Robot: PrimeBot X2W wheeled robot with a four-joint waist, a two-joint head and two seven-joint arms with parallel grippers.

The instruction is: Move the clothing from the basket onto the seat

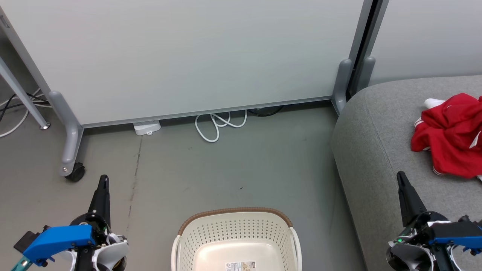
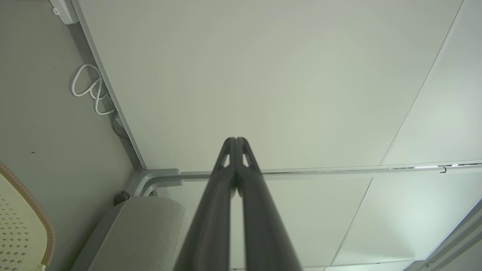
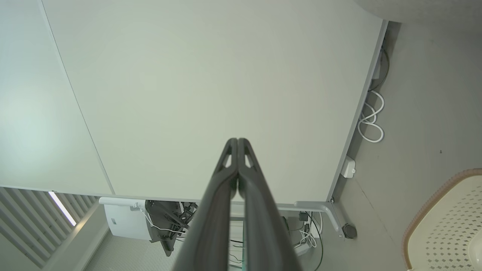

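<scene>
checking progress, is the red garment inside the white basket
No, the crumpled red garment lies on the light grey fabric seat, apart from the oval cream-white plastic basket.

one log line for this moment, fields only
basket: no clothing seen | red garment: on seat | left gripper: shut, empty | right gripper: shut, empty

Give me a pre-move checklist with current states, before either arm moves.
1. Whole basket emptied: cannot tell; visible part holds no clothing, near end is cut off.
2. The red garment lying on seat: ok.
3. Garment wholly on seat: cannot tell; its right edge leaves the head view.
4. The left gripper shut, holding nothing: ok.
5. The right gripper shut, holding nothing: ok.
</scene>
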